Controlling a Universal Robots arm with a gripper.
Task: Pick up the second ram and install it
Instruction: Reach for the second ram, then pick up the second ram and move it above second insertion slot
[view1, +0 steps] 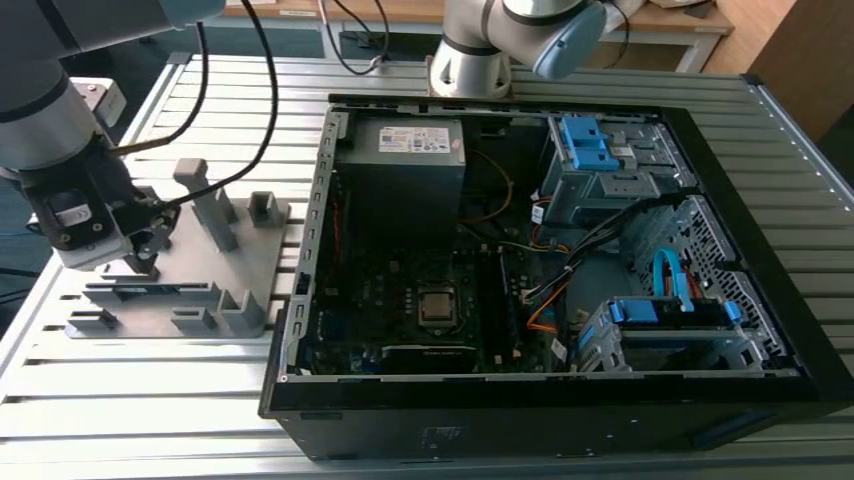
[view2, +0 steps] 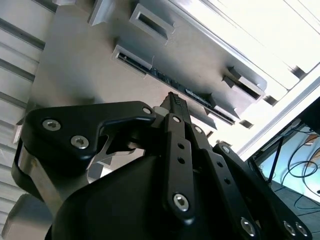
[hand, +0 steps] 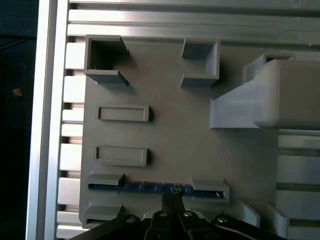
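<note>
The pincer (hand: 172, 198) points tip-down at the grey fixture plate (hand: 170, 125), with its tip right at the exposed long edge of the second ram (hand: 150, 187). It is pressed together, but I cannot tell whether it is already pinching the stick, because in both wrist views its own black body hides the meeting point. The stick stands on edge as a thin blue-green strip, cradled at each end by low grey holder blocks (hand: 106, 179). The tip meets it close to the middle of its length, between those two blocks. In the exterior view the second ram (view1: 154, 289) lies at about six o'clock from the pincer (view1: 138, 265), directly beneath it and so close that touching or just apart cannot be settled. Its long axis runs roughly nine to three o'clock, crosswise to the tool. Judged from this, the pincer is shut over the stick, its fingers set to open along the stick's length, not across its thin faces. The arm (view1: 54, 130) reaches in from eleven o'clock, its wrist bent so the tool hangs straight down. The plate rests on the slatted table (view1: 134, 400), at nine o'clock from the open computer case (view1: 534, 392), whose motherboard (view1: 400, 300) lies well apart from the stick.
</note>
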